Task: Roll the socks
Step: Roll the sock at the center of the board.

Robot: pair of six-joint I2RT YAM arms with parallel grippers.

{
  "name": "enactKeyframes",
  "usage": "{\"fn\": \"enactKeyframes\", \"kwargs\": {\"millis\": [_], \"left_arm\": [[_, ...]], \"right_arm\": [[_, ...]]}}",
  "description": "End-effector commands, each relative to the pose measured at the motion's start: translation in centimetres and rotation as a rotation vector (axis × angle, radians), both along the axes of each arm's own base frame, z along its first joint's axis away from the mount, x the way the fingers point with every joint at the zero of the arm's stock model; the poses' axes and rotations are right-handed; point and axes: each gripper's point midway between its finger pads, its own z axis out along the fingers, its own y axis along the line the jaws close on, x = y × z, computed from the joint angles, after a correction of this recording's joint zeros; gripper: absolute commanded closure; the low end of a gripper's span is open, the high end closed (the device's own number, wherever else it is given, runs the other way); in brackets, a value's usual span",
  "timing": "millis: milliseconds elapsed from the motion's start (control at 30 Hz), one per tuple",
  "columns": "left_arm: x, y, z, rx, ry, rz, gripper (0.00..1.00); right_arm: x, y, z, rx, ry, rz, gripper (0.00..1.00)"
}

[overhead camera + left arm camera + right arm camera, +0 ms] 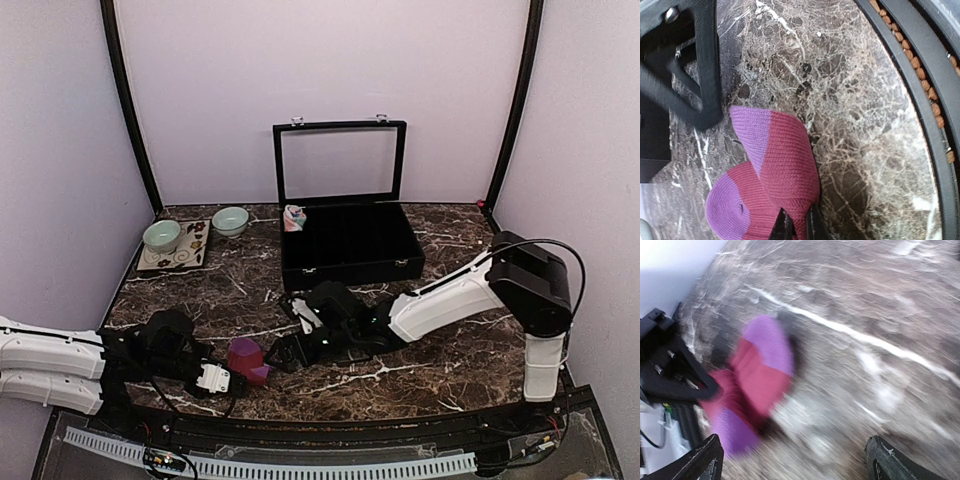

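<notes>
1. The maroon sock [245, 358], with purple bands and a purple toe, is seen folded into a loose lump on the marble table [450, 370]. It lies near the front edge, between the two grippers.
2. The left gripper [798, 222] is clenched on the maroon sock, and a fold of its fabric is pinched between the two fingertips.
3. The right gripper [792, 460] is released. Its fingers [700, 460] are spread wide, nothing is held between them, and it is placed just beside the sock on the right. Contact cannot be told, as the wrist view is blurred.
4. The salmon-pink sock [294, 217] is found well apart at the back, bunched inside the rear left corner of the black case [350, 262], whose lid is stood open.
5. A pale green bowl [162, 235] is set on a patterned tray [185, 258] at the back left, and a second bowl [230, 220] is set just beside that tray.
</notes>
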Motion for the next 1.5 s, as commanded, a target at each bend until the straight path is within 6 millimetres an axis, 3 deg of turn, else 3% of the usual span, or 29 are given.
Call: {"fn": "enactKeyframes", "kwargs": {"millis": [0,133,267,467,533,633,700,867,1000,1100,1200,1467], "left_arm": [[-2.9,0.7,-1.0,0.027,0.241,-0.002,1.0],[-4.2,1.6,-1.6,0.073,0.332,-0.018,1.0],[-5.1,2.1,-2.1,0.102,0.374,-0.033,1.0],[-5.0,1.9,-2.0,0.127,0.384,-0.05,1.0],[-4.8,2.0,-2.1,0.151,0.394,-0.046,1.0],[-4.6,2.0,-2.1,0.165,0.429,-0.041,1.0],[-4.6,2.0,-2.1,0.174,0.445,-0.041,1.0],[-4.7,2.0,-1.8,0.203,0.503,-0.044,1.0],[-4.0,2.0,-1.6,0.204,0.527,-0.029,1.0],[-3.9,2.1,-1.6,0.208,0.551,-0.039,1.0],[-4.1,2.1,-1.6,0.235,0.594,-0.057,1.0],[-3.7,2.5,-2.5,0.404,0.886,0.064,1.0]], "right_arm": [[1.5,-5.6,0.3,-0.045,-0.169,-0.119,0.01],[3.1,-8.5,3.8,0.08,-0.272,-0.269,0.01],[2.4,-8.9,6.8,0.118,-0.447,-0.267,0.01],[1.4,-9.4,8.2,0.173,-0.569,-0.245,0.01],[1.2,-10.8,10.9,0.292,-0.619,-0.294,0.01],[2.3,-13.7,12.7,0.419,-0.561,-0.456,0.01],[2.6,-13.6,12.4,0.464,-0.504,-0.447,0.01],[0.7,-9.8,10.5,0.364,-0.552,-0.202,0.01],[-2.9,-8.2,10.4,0.289,-0.761,-0.022,0.01],[-5.3,-6.2,6.6,0.042,-0.928,0.135,0.01],[-7.4,-4.1,4.6,-0.094,-1.065,0.27,0.01],[-10.5,0.0,2.6,-0.078,-1.124,0.521,0.06]]}}
